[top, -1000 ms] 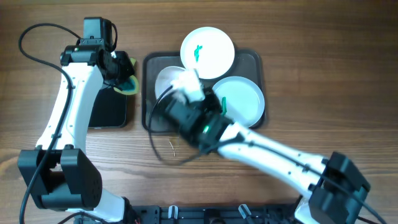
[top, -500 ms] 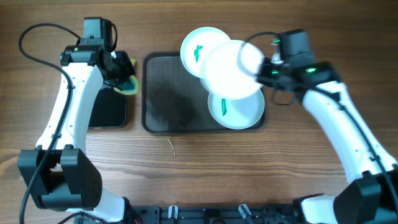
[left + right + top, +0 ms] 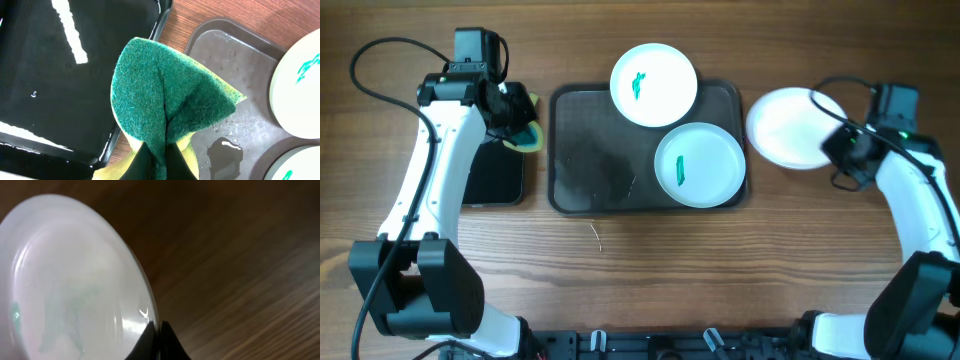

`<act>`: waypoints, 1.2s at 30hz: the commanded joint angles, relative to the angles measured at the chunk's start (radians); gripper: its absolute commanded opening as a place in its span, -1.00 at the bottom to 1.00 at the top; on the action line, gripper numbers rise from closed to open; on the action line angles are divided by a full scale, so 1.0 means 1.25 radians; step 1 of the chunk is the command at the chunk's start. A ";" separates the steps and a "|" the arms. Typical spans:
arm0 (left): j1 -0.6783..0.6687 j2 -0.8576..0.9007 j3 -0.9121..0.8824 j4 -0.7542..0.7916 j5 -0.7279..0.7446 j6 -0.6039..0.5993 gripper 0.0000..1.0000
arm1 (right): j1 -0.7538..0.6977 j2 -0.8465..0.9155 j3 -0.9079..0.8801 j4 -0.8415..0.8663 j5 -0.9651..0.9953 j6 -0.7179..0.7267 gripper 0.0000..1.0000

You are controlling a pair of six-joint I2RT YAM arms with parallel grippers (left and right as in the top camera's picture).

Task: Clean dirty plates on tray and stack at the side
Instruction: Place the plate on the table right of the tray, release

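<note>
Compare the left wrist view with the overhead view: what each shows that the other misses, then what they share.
Only the left wrist view: a water puddle on the grey tray, and the sponge, green face out, folded in the left gripper.
Only the overhead view: the right gripper shut on a white plate to the right of the tray, plus both whole arms.
Both: the sponge, the grey tray, the glossy black tray, a green-smeared white plate and a second smeared plate.
</note>
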 commanded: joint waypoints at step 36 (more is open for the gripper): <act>0.002 0.000 -0.001 0.005 -0.007 0.013 -0.92 | 0.196 0.045 0.289 -0.101 -0.220 -0.184 -0.03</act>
